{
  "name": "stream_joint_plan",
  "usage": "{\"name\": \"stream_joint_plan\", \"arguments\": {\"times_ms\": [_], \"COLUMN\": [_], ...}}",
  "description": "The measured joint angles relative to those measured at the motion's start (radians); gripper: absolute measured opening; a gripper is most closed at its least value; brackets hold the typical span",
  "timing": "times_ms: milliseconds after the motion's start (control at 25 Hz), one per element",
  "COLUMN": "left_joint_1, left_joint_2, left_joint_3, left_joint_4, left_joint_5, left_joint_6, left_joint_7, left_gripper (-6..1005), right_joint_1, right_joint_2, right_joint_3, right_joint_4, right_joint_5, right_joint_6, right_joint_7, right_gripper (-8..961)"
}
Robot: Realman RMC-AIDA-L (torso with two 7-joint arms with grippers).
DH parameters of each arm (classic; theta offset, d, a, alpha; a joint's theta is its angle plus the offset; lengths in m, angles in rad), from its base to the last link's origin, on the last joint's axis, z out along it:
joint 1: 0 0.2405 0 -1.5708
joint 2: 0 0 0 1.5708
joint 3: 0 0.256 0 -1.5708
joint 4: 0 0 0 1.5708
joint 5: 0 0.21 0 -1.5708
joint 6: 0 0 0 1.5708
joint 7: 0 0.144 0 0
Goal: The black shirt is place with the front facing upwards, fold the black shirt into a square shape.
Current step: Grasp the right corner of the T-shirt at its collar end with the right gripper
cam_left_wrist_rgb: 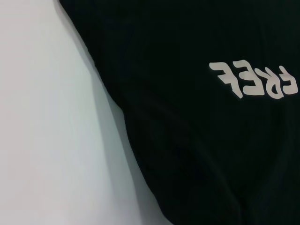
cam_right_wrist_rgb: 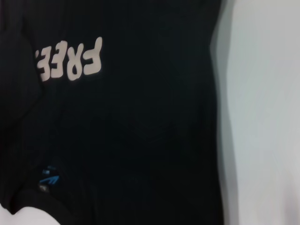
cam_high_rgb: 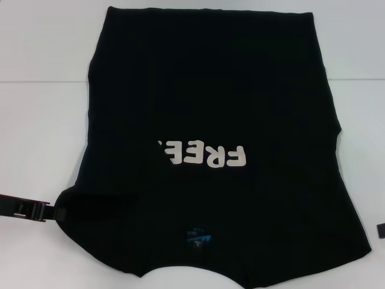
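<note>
The black shirt (cam_high_rgb: 210, 108) lies spread on the white table (cam_high_rgb: 42, 108), collar toward me. Its cream "FREE" lettering (cam_high_rgb: 204, 155) faces up, and a fold of black fabric covers the lettering's left end. A small blue neck label (cam_high_rgb: 197, 236) shows near the collar. My left gripper (cam_high_rgb: 57, 211) reaches in from the left edge and meets the shirt at a dark folded strip by the near left shoulder. Only a corner of my right gripper (cam_high_rgb: 381, 230) shows at the right edge, just off the shirt. The lettering (cam_left_wrist_rgb: 255, 82) (cam_right_wrist_rgb: 70, 58) also appears in both wrist views, and the right wrist view shows the neck label (cam_right_wrist_rgb: 49, 179).
Bare white table (cam_left_wrist_rgb: 47, 117) (cam_right_wrist_rgb: 267, 117) surrounds the shirt on both sides. The shirt's hem (cam_high_rgb: 210, 11) reaches the far end of the head view, and its near edge just touches the bottom of that view.
</note>
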Motion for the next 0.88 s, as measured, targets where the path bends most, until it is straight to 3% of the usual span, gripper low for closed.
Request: {"name": "stream_joint_plan", "arguments": {"times_ms": [640,880], "left_joint_1": [-0.001,-0.001], "left_joint_2": [-0.001,-0.001], "left_joint_3": [0.004,0.008], "left_joint_4": [-0.004,-0.004], "left_joint_5": [0.001,0.003], "left_joint_6": [0.001,0.001], "left_joint_7": [-0.005,-0.005], "left_gripper": [13,14], "right_joint_1": [0.027,0.029], "right_joint_2": [0.052,0.056], "right_joint_3": [-0.043,-0.057], "right_joint_4": [0.054,0.055], "right_joint_5": [-0.004,-0.005], "right_joint_6": [0.067,0.078], "right_joint_7": [-0.040,-0.040], "right_gripper": [922,922]}}
